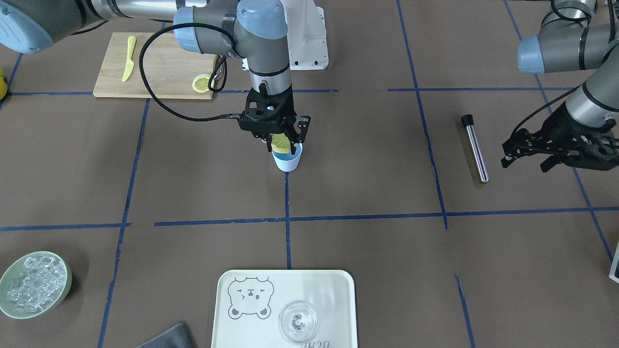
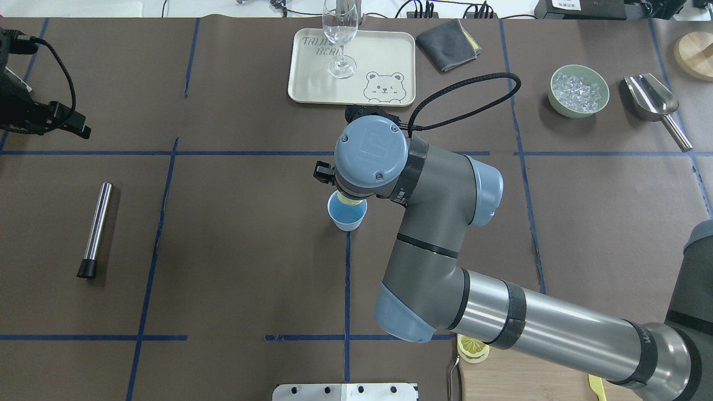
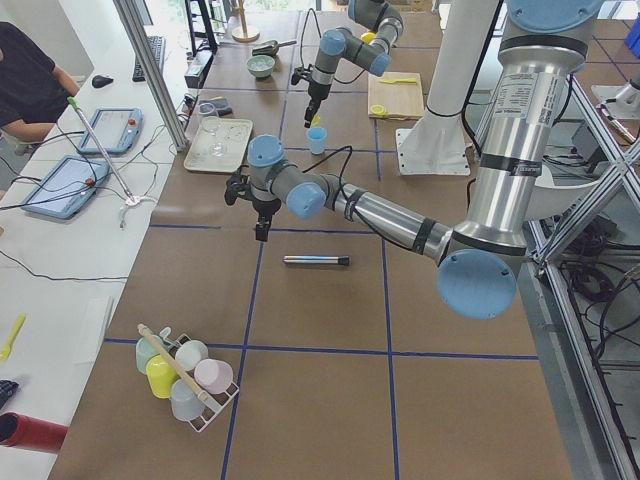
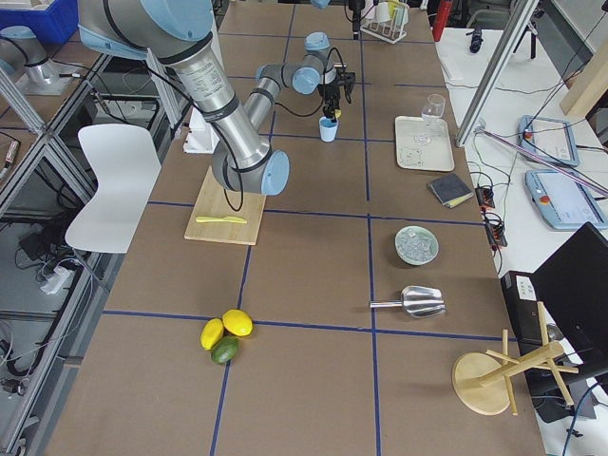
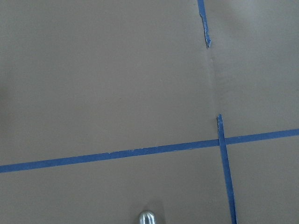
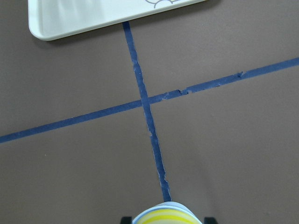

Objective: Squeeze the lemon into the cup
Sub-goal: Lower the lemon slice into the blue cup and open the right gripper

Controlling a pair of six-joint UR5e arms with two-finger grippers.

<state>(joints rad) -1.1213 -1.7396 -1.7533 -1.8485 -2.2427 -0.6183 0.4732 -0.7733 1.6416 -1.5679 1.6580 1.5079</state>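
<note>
The pale blue cup (image 1: 288, 158) stands upright at the table's middle; it also shows in the overhead view (image 2: 347, 214). My right gripper (image 1: 283, 142) is part open around a yellow lemon slice (image 1: 280, 143) and holds it just over the cup's mouth. The slice's rind shows at the bottom edge of the right wrist view (image 6: 167, 218). A second lemon slice (image 1: 201, 83) lies on the wooden cutting board (image 1: 154, 67). My left gripper (image 1: 524, 154) hovers open and empty at the table's side, away from the cup.
A yellow knife (image 1: 128, 58) lies on the board. A steel tube with a black cap (image 1: 475, 149) lies near my left gripper. A white tray (image 1: 251, 309) holds a clear glass (image 1: 298, 321). A green bowl of ice (image 1: 34, 284) sits at the corner.
</note>
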